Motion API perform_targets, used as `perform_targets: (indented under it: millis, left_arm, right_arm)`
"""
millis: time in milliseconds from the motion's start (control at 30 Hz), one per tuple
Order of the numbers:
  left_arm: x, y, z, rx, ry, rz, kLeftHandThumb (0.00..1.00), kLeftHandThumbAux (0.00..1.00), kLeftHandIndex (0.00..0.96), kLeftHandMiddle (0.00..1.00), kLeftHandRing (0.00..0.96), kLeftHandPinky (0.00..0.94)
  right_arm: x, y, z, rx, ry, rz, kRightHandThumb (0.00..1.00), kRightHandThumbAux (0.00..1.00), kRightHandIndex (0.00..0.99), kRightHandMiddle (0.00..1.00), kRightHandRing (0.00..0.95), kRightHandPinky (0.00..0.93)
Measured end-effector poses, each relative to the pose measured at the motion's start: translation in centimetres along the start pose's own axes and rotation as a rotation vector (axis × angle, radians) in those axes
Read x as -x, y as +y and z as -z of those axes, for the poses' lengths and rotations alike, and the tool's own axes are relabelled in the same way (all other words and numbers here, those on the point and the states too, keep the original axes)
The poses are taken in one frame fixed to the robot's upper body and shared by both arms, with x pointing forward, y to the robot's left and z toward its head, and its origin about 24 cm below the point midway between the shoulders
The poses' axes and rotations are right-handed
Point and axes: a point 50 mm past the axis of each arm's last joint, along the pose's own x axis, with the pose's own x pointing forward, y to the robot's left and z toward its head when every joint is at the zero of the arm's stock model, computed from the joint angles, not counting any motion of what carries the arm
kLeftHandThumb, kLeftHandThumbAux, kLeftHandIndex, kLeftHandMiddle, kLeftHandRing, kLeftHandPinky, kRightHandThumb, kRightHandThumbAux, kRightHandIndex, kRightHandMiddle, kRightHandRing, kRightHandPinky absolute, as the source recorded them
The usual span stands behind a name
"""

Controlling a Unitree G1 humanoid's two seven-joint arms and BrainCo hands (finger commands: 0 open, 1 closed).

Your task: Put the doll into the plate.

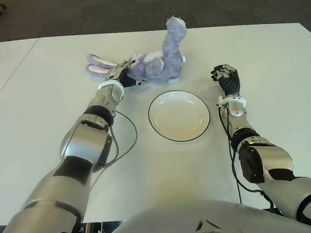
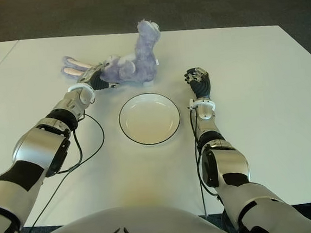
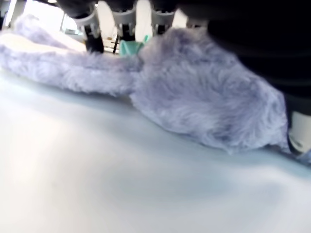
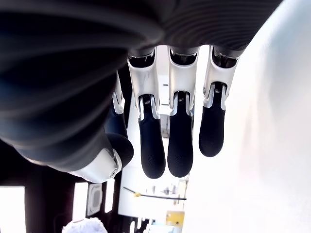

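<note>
My left hand (image 1: 120, 76) rests open at the doll (image 1: 158, 59)'s head; my right hand (image 1: 225, 76), relaxed, holds nothing beside the plate (image 1: 179, 115). The limp body could slip or drag.

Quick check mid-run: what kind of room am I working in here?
Probably an office or lab test space: a bare white table on dark carpet, set only with a white plate and a purple plush doll.
</note>
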Motion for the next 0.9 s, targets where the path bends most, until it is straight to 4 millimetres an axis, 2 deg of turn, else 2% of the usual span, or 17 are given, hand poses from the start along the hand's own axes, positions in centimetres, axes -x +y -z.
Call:
perform_targets:
  millis: [100,200,400,633,733,767,900]
  left_arm:
    - [0.0,-0.4,-0.4,0.038,-0.005,0.009,0.0,0.453,0.0,0.0,0.0,0.0]
    - [0.0,-0.6,-0.5,0.059,-0.011,0.022,0.0,0.422,0.0,0.0,0.0,0.0]
    - [0.4,-1.2,0.0,0.072,-0.039,0.042,0.0,0.386,0.0,0.0,0.0,0.0]
    - [1.0,-1.2,1.3,0.066,-0.092,0.041,0.0,0.321,0.0,0.0,0.0,0.0]
    - [1.3,-1.2,1.7,0.057,-0.119,0.042,0.0,0.328,0.0,0.0,0.0,0.0]
    - [1.3,-1.1,1.9,0.048,-0.126,0.044,0.0,0.367,0.0,0.0,0.0,0.0]
    - [1.4,-1.0,2.1,0.013,-0.136,0.053,0.0,0.408,0.0,0.0,0.0,0.0]
  right_arm:
    - [0.0,0.0,0.0,0.001,0.001,0.001,0.684,0.73,0.422,0.527,0.533,0.521]
    - [0.0,-0.1,0.0,0.001,0.001,0.001,0.683,0.73,0.422,0.518,0.521,0.487]
    - [0.0,0.0,0.0,0.002,0.001,0.003,0.685,0.73,0.423,0.545,0.553,0.547]
    - [0.0,0.0,0.0,0.004,0.001,0.018,0.687,0.73,0.425,0.59,0.599,0.576]
    - [0.0,0.0,0.0,0.004,0.0,0.024,0.687,0.729,0.425,0.596,0.605,0.573]
    - [0.1,0.0,0.0,0.004,0.001,0.025,0.686,0.73,0.425,0.589,0.594,0.551]
    - [0.1,0.0,0.0,0.003,0.001,0.025,0.684,0.73,0.424,0.573,0.576,0.518]
